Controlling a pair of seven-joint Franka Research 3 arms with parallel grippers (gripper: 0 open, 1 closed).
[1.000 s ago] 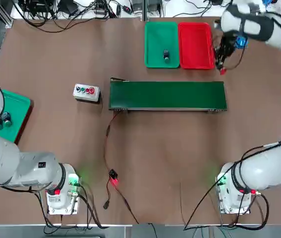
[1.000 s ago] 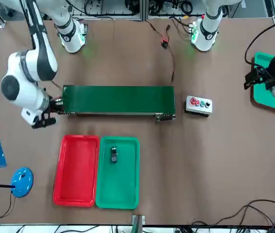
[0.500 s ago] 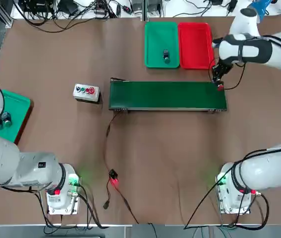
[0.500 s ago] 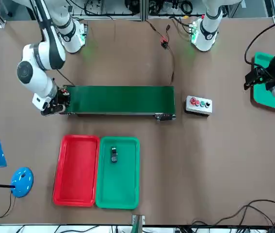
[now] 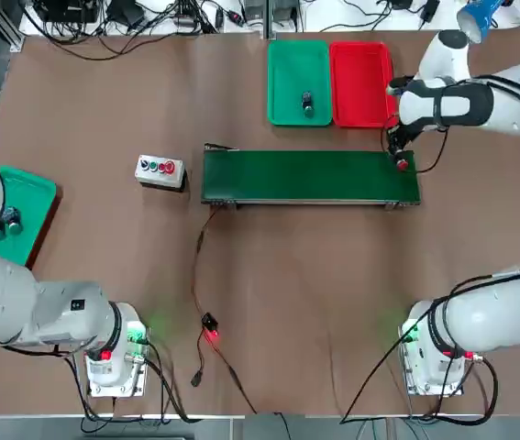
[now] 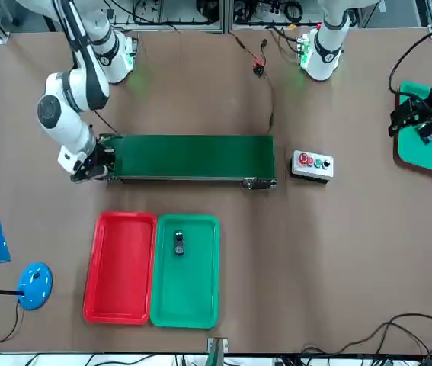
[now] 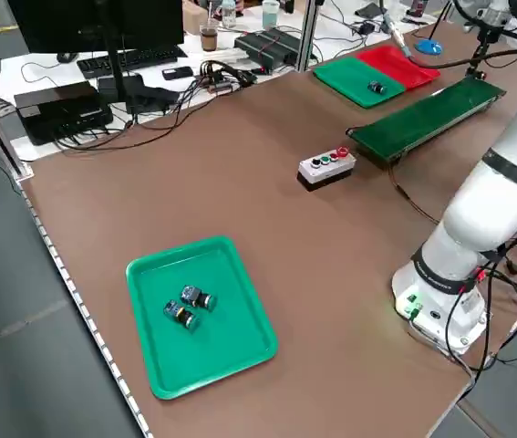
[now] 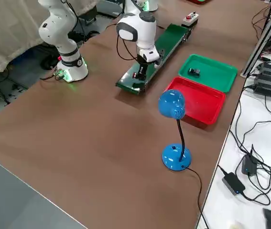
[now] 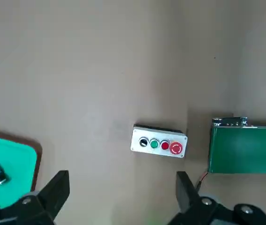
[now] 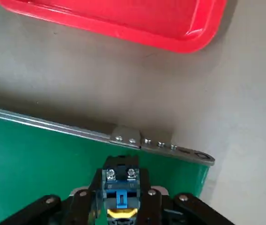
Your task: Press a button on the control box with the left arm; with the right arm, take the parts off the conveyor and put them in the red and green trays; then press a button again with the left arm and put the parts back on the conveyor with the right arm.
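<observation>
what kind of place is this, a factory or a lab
Most likely a robotics lab mocked up as a sorting line, not a real factory. A short green conveyor sits on a brown table with a small control box, and the table's far edge is crowded with loose cables and electronics.

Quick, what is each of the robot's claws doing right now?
Left gripper: open, holding nothing.
Right gripper: shut on a small part over the conveyor.

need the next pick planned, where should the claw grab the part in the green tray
Grip the part across its narrow sides, coming straight down from above. It lies alone near the conveyor-side end, its long axis along the green tray, so both flanks look clear of the raised rim.
</observation>
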